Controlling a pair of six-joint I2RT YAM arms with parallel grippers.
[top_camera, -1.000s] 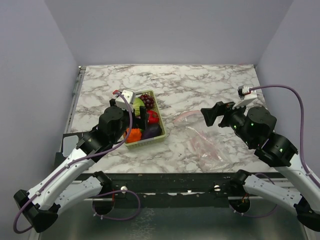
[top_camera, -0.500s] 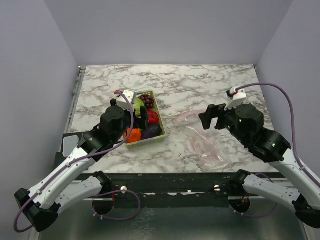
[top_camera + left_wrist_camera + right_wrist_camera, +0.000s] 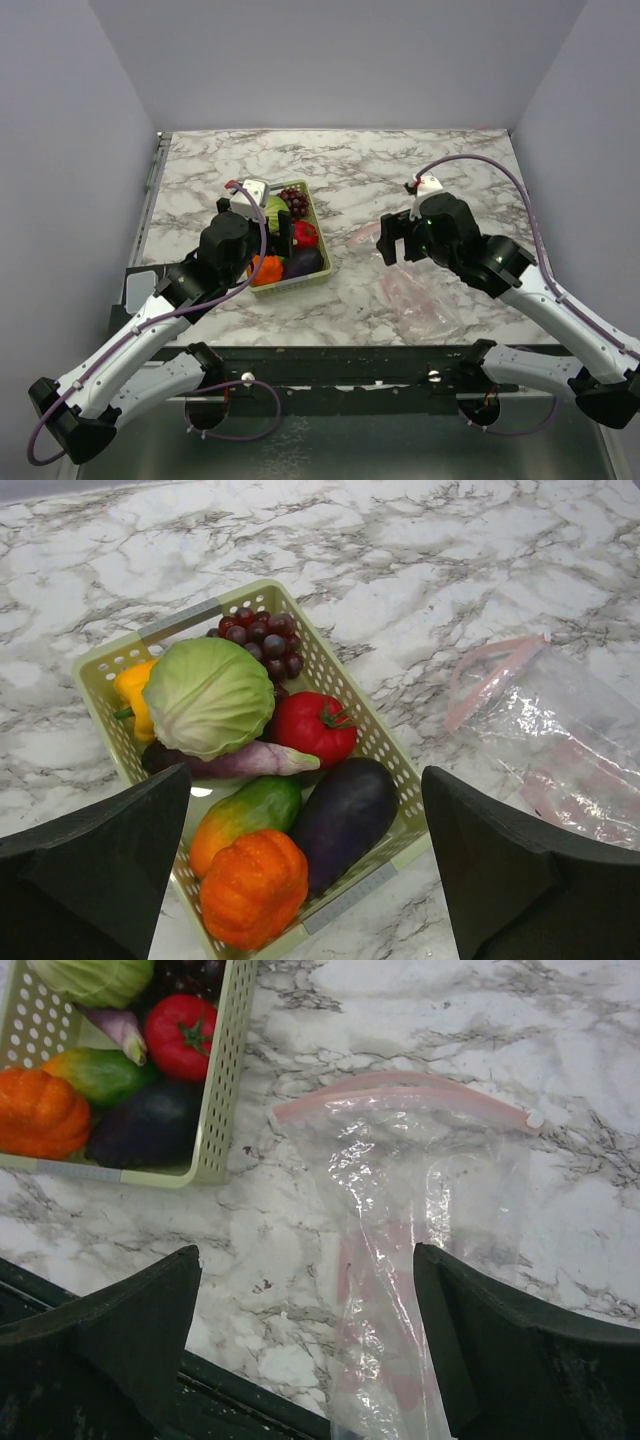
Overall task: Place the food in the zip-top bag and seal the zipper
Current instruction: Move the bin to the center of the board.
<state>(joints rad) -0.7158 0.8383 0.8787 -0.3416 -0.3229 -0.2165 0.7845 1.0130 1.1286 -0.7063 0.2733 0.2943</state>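
Food (image 3: 262, 760) sits heaped in the yellow-green mesh basket (image 3: 385, 748), none bagged yet. I judge my left gripper (image 3: 305, 770) hangs above it, fingers spread wide, to pick. Alongside, the zip-top bag (image 3: 400, 1220) lies limp and crinkled on the marble table (image 3: 560, 1040), its pink zipper (image 3: 400, 1090) bowed, under my right gripper (image 3: 305, 1250), likewise spread.

Food (image 3: 208, 695) in bskt (image 3: 372, 735); bag (image 3: 400, 1200) empty

The top camera looks down from high behind the robot, over the whole table (image 3: 400, 160). Wrist cameras hang close, tilted down — left above the basket (image 3: 386, 746), right above the bag (image 3: 400, 1190) — each catching both.
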